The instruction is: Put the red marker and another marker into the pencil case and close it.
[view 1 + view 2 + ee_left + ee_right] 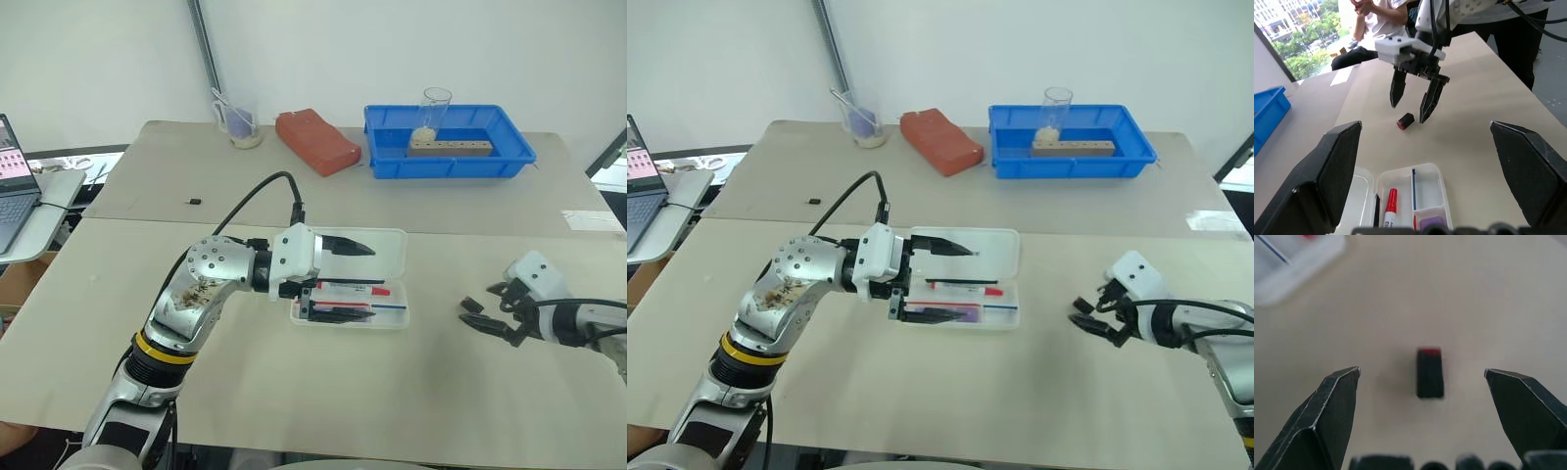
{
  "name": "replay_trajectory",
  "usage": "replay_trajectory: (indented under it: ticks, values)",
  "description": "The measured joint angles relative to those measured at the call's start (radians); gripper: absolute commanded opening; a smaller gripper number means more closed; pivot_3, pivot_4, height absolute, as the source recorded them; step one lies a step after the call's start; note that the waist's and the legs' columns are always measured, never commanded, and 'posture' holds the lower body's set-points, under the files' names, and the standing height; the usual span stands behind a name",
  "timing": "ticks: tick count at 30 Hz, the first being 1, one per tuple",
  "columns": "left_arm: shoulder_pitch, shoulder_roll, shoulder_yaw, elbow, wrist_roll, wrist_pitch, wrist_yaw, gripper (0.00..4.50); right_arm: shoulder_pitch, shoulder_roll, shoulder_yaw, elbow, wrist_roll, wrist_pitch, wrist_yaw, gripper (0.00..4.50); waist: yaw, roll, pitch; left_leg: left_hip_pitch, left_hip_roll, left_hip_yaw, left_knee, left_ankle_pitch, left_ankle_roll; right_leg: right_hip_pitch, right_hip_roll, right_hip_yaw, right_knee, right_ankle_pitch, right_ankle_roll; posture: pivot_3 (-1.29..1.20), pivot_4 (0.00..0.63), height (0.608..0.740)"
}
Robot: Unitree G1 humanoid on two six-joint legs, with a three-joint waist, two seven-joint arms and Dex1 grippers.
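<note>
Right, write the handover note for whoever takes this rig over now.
Left pincer: open, empty, hovering over the pencil case.
Right pincer: open, empty, above a small black and red object on the table.
Pencil case: lid open, lying flat on the table.
Red marker: inside the case. Purple block: in a small compartment of the case.
Done: red marker in.
Left: put the small black and red object in, then close the lid.

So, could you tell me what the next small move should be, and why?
Probably lower the open right end effector to the small black and red object and grip it, as it still has to go in before the lid is closed. The red marker and purple block already lie inside the pencil case, which stands open.
</note>
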State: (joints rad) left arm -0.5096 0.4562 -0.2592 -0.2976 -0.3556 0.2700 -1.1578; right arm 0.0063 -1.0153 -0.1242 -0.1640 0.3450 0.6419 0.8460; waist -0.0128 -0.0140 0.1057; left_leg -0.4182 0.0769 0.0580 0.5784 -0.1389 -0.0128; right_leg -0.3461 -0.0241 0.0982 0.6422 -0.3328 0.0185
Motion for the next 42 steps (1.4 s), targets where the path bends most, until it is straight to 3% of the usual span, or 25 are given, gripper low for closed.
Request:
replay_trajectory:
  ticks: [2,3,8,10,15,22,28,42]
  values:
    - [0.003,0.003,-0.001,0.002,0.001,-0.022,-0.009,4.47,-0.022,0.013,0.022,0.033,-0.013,-0.001,0.002,4.5,-0.002,0.001,0.0,0.0,0.0,0.0,0.0,0.0,0.0,0.0,0.0,0.0,0.0,0.0,0.0,0.0,0.15,0.74]
    - [0.01,0.006,-0.001,0.007,0.001,-0.044,-0.016,4.49,-0.042,0.02,0.035,0.051,-0.019,-0.001,0.003,4.25,-0.004,0.001,0.0,0.001,0.0,0.0,0.0,0.0,0.0,0.001,0.0,0.001,0.0,0.0,0.0,0.0,0.15,0.74]
    - [0.06,0.022,-0.002,0.033,0.005,-0.097,-0.034,4.5,-0.074,0.027,0.045,0.095,-0.045,-0.004,0.019,2.81,0.003,0.002,0.001,0.003,-0.001,0.0,0.001,0.0,0.0,0.005,0.0,0.0,-0.002,-0.001,0.001,0.0,0.15,0.74]
    - [0.076,0.025,-0.002,0.034,0.009,-0.11,-0.034,4.5,-0.077,0.03,0.054,0.096,-0.05,-0.004,0.024,1.95,0.005,0.002,0.001,0.004,-0.001,0.0,0.001,0.0,0.0,0.008,-0.001,0.0,-0.003,-0.001,0.002,0.0,0.15,0.74]
    - [0.088,0.025,-0.006,0.034,0.013,-0.123,-0.031,4.5,-0.08,0.036,0.062,0.096,-0.057,-0.011,0.04,0.3,0.003,0.002,0.001,0.004,-0.001,-0.001,0.001,0.0,0.0,0.009,-0.001,0.0,-0.003,-0.001,0.002,0.0,0.15,0.74]
    - [0.109,0.056,-0.005,0.009,-0.003,-0.088,-0.034,4.5,-0.082,0.033,0.073,-0.014,-0.047,-0.084,0.135,0.23,-0.005,0.004,0.002,0.005,-0.001,-0.001,0.001,0.0,0.0,0.009,-0.001,0.0,-0.002,-0.005,0.009,0.0,0.15,0.74]
    - [0.131,0.157,-0.013,-0.033,-0.025,-0.004,-0.087,4.5,-0.23,0.033,0.164,-0.207,-0.009,-0.073,0.217,0.23,0.0,0.003,0.003,0.006,-0.001,-0.002,0.0,-0.001,0.0,0.01,-0.001,0.0,-0.003,-0.006,0.008,0.0,0.15,0.74]
    - [0.094,0.172,-0.013,-0.145,-0.058,0.175,-0.015,4.5,-0.326,0.105,0.35,-0.128,-0.099,-0.119,0.264,0.23,-0.001,0.0,0.005,0.006,-0.002,-0.003,-0.001,0.0,0.0,0.01,-0.002,0.0,-0.003,-0.005,0.006,0.0,0.15,0.74]
